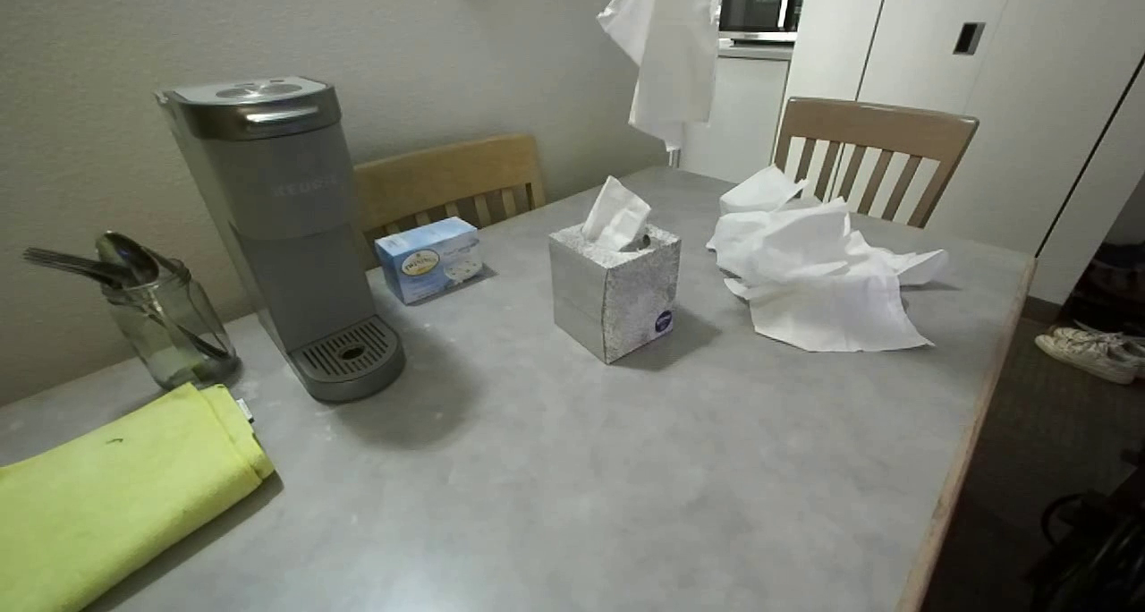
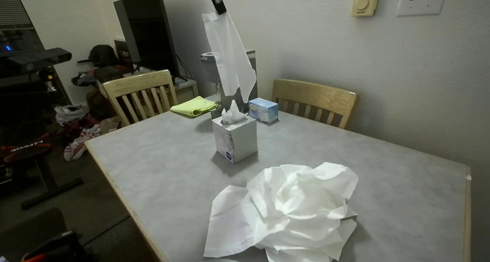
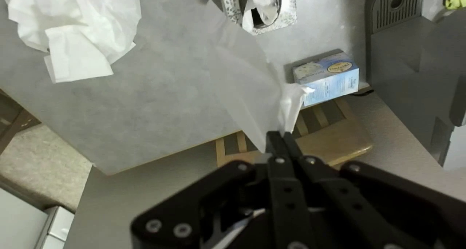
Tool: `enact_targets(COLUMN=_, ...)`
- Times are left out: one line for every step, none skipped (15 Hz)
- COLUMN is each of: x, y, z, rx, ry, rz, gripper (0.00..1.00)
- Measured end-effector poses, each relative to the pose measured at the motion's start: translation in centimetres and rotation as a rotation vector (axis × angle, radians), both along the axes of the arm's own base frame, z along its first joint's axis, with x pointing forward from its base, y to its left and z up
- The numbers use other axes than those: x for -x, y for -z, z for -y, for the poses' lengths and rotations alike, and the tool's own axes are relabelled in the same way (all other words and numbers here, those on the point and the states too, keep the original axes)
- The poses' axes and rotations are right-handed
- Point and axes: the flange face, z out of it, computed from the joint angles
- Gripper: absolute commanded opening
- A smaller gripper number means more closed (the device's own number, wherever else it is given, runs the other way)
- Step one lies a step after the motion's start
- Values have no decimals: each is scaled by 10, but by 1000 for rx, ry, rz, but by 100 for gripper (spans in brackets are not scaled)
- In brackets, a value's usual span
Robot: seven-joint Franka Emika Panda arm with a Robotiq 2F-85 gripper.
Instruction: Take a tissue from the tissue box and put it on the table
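Note:
My gripper point(image 3: 281, 135) is shut on a white tissue point(image 3: 247, 85) in the wrist view, pinching its upper end. In an exterior view the black fingertips point(image 2: 219, 8) show high above the table, with the tissue point(image 2: 229, 55) hanging below. In an exterior view only the hanging tissue point(image 1: 671, 57) shows; the gripper is out of frame. The tissue hangs apart from the tissue box point(image 1: 581, 299). The grey-white box, also in this exterior view point(image 2: 245, 141), stands upright with another tissue point(image 1: 617, 214) sticking out. A loose pile of tissues point(image 1: 823, 272) lies on the grey table point(image 1: 626, 487).
A grey coffee maker point(image 1: 295, 200), a blue tea box point(image 1: 429, 259), a glass jar point(image 1: 174, 335) with cutlery and a folded yellow cloth point(image 1: 134, 487) stand or lie along the table. Wooden chairs point(image 2: 317, 97) stand at its edges. A wall point(image 2: 413, 82) runs along one side.

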Motion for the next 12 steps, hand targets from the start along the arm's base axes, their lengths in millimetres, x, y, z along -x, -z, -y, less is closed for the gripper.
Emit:
enact_targets(x=4, y=-10, z=1, rx=13, ry=-2, rz=17, gripper=0)
enact_targets(x=9, y=-19, z=2, rx=24, ry=-5, rz=34, gripper=0)
enact_targets(x=12, y=-27, z=2, rx=32, ry=-6, rz=47, gripper=0)
enact_targets(x=15, y=-33, z=2, rx=39, ry=-8, rz=58, gripper=0)
enact_targets(x=17, y=-37, z=2, rx=46, ry=-10, rz=67, gripper=0)
enact_targets(x=18, y=-40, z=3, rx=50, ry=-9, rz=76, gripper=0)
enact_targets(x=18, y=-42, z=6, rx=51, ry=-7, rz=84, gripper=0)
enact_targets(x=18, y=-41, z=10, rx=52, ry=-2, rz=90, gripper=0)
enact_targets(x=17, y=-39, z=16, rx=53, ry=5, rz=94, gripper=0)
enact_targets(x=16, y=-34, z=25, rx=55, ry=14, rz=95, gripper=0)
enact_targets(x=15, y=-28, z=37, rx=60, ry=22, rz=96, gripper=0)
enact_targets(x=14, y=-20, z=50, rx=67, ry=29, rz=95, gripper=0)
